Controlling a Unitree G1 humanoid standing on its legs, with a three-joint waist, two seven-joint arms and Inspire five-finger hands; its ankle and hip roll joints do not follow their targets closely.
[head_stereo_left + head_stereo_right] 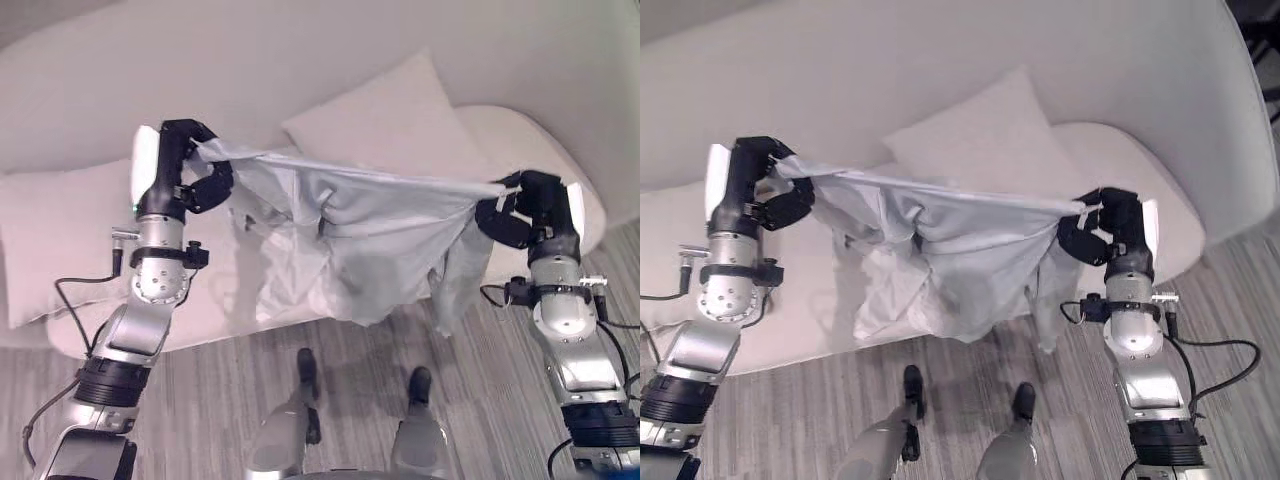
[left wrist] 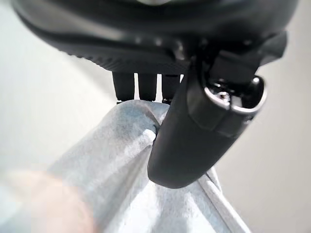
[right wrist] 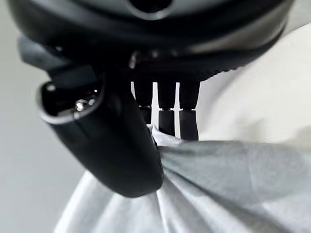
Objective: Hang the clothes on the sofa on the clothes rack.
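Observation:
A pale grey garment (image 1: 350,240) hangs stretched between my two hands above the white sofa (image 1: 300,60), its top edge pulled taut and its lower folds drooping over the sofa's front edge. My left hand (image 1: 190,165) is shut on the garment's left corner; in the left wrist view the thumb (image 2: 194,131) pinches the cloth (image 2: 121,165) against the fingers. My right hand (image 1: 520,215) is shut on the right corner, and the right wrist view shows its thumb (image 3: 116,150) clamped on the cloth (image 3: 228,179).
Two white cushions rest on the sofa: one (image 1: 390,115) behind the garment, another (image 1: 55,240) at the left. Grey striped carpet (image 1: 230,400) lies in front of the sofa.

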